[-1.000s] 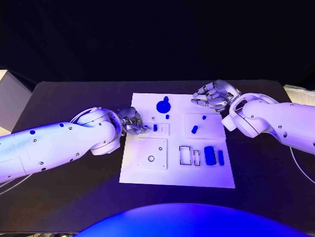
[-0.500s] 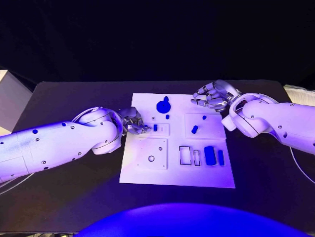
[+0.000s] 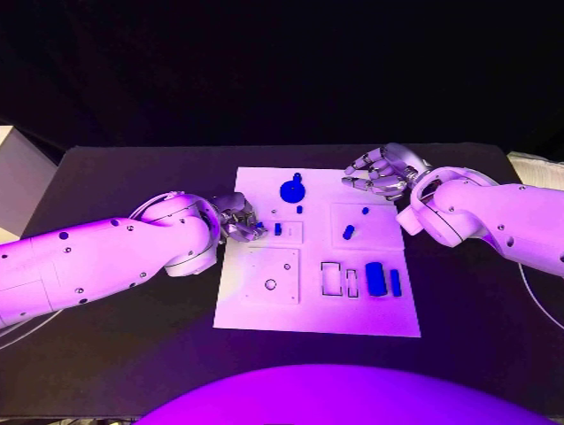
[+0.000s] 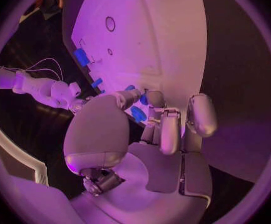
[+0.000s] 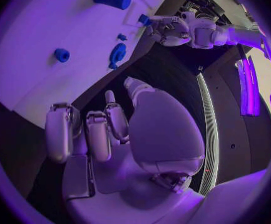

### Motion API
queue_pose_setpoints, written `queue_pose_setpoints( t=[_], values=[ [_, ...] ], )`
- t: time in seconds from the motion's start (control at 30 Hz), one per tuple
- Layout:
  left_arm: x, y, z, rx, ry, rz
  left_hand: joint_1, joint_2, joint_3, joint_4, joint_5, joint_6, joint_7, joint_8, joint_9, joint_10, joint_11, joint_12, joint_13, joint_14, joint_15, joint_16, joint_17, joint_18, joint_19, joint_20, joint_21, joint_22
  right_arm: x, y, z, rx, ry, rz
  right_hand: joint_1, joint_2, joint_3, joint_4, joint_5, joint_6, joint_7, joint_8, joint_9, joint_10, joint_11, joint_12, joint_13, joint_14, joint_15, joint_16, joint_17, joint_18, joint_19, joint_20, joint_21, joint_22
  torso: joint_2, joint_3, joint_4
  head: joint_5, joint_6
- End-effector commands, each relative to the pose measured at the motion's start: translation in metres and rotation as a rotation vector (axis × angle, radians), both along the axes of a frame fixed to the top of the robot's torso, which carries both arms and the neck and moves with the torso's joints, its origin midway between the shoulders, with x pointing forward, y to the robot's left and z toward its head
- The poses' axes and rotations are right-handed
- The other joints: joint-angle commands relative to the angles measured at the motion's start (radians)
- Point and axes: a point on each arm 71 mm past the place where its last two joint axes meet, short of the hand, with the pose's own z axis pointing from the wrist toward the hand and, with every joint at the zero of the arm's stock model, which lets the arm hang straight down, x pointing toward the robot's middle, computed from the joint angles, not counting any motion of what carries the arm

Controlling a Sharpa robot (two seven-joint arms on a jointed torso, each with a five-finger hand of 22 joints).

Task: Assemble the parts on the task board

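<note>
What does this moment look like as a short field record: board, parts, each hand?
board: white task board at mid-table
parts: blue parts on the board, among them a round part at the far edge and a long part nearer the robot
left hand: at the board's left edge, pinching a small blue part
right hand: fingers curled, holding nothing, at the board's far right corner

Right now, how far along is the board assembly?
Early, it seems. Done: hard to tell; a blue part sits at one square plate of the board, seating unclear. In hand: the left hand holds a small blue piece at the board's left edge. The right hand hangs curled and empty past the far right corner. Left: the keyhole part and two bars lie loose beside empty slots.
</note>
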Motion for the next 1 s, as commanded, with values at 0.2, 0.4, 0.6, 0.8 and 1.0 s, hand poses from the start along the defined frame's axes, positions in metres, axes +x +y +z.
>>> queue_pose_setpoints(
  t=[0.2,0.4,0.6,0.8,1.0],
  values=[
    [-0.0026,-0.0046,0.0000,-0.036,0.023,-0.018,-0.007,0.002,0.151,-0.069,0.000,-0.027,0.002,0.033,-0.015,-0.009,-0.003,0.001,-0.014,0.064,-0.006,0.001,0.150,0.006,-0.004,-0.006,-0.004,-0.004,-0.0005,0.0016,-0.0008,-0.001,-0.002,0.016,-0.002,-0.008,0.006,-0.001,0.004,-0.008,0.000,0.005,-0.001,-0.003,-0.001,0.007,0.047,0.083,0.002,-0.003,0.183,0.008,0.017,0.000,-0.006,0.107,0.000,-0.0006,0.0006,-0.001,0.000],
    [-0.0049,-0.0062,0.0012,-0.064,0.028,-0.023,-0.052,0.054,0.292,-0.129,-0.015,-0.048,0.014,0.066,-0.019,-0.013,0.006,-0.004,-0.025,0.060,0.001,-0.004,0.143,0.008,-0.010,-0.003,-0.008,-0.006,-0.0009,0.0014,-0.0021,-0.002,0.002,0.016,-0.002,-0.008,0.006,-0.001,0.004,-0.008,0.000,0.005,-0.001,-0.003,-0.001,0.007,0.047,0.083,0.002,-0.003,0.183,0.008,0.017,0.000,-0.006,0.107,0.000,-0.0006,0.0003,-0.002,0.000],
    [-0.0073,-0.0076,0.0016,-0.082,0.043,-0.030,-0.083,0.056,0.328,-0.160,-0.017,-0.052,0.015,0.078,-0.022,-0.014,0.007,-0.001,-0.025,0.060,0.002,-0.004,0.142,0.008,-0.012,-0.001,-0.008,-0.006,-0.0013,0.0011,-0.0032,-0.003,0.006,0.016,-0.002,-0.008,0.006,-0.001,0.004,-0.008,0.000,0.005,-0.001,-0.003,-0.001,0.007,0.047,0.083,0.002,-0.004,0.183,0.008,0.017,0.000,-0.006,0.107,0.000,-0.0005,-0.0001,-0.002,0.000],
    [-0.0079,-0.0060,0.0014,-0.099,0.057,-0.029,-0.109,0.080,0.360,-0.181,-0.037,-0.054,0.016,0.086,-0.028,-0.022,0.009,-0.003,-0.035,0.056,0.003,-0.008,0.135,0.010,-0.017,0.000,-0.012,-0.009,-0.0016,0.0008,-0.0040,-0.003,0.008,0.016,-0.002,-0.008,0.006,-0.001,0.004,-0.008,0.000,0.005,-0.001,-0.003,-0.001,0.007,0.047,0.083,0.002,-0.004,0.183,0.008,0.017,0.000,-0.006,0.107,0.000,-0.0002,0.0002,-0.003,0.000],
    [-0.0079,-0.0008,0.0007,-0.128,0.090,-0.033,-0.167,0.114,0.408,-0.204,-0.051,-0.065,0.022,0.088,-0.039,-0.048,0.014,-0.011,-0.057,0.046,0.008,-0.018,0.116,0.015,-0.037,0.003,-0.029,-0.023,-0.0018,0.0001,-0.0044,-0.004,0.009,0.015,-0.001,-0.008,0.007,-0.002,0.004,-0.008,0.000,0.005,-0.001,-0.003,-0.002,0.007,0.047,0.082,0.002,-0.004,0.182,0.008,0.017,0.000,-0.006,0.107,0.000,-0.0004,0.0005,-0.005,0.000]
  ],
)
